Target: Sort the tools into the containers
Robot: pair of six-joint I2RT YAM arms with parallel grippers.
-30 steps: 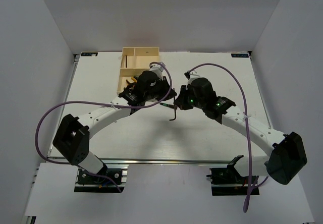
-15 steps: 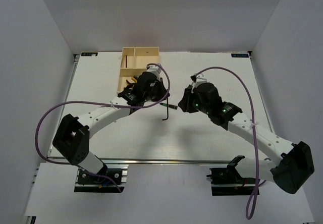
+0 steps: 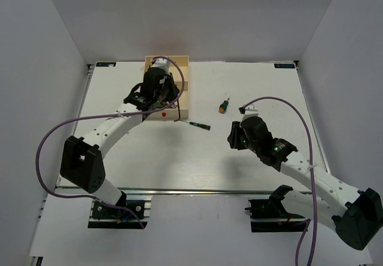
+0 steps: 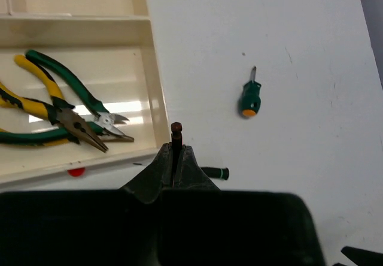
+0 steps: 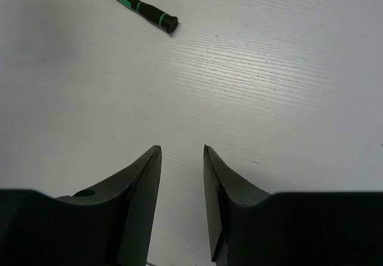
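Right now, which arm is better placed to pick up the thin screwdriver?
Right. The right tool is open and empty, with the thin screwdriver just ahead; the left tool is shut on a hex key at the tray.

(a) White table (image 3: 179, 158): a matt board that I see beneath both the left claw (image 4: 176, 152) and the right claw (image 5: 182, 152). Just ahead of the right claw, its surface shows a fine grain of faint parallel lines.
(b) Plain white enclosure: back wall (image 3: 191, 14) beyond both claws, left wall (image 3: 42, 68) outboard of the left claw, right wall (image 3: 353, 50) outboard of the right claw.
(c) Dark label (image 3: 105, 65) at the far table corner, to the left of the left claw. I find a second dark label (image 3: 283, 66) at the opposite far corner, beyond the right claw and to its right.
(d) Metal rail (image 3: 191, 190) along the near table edge, behind both claws.
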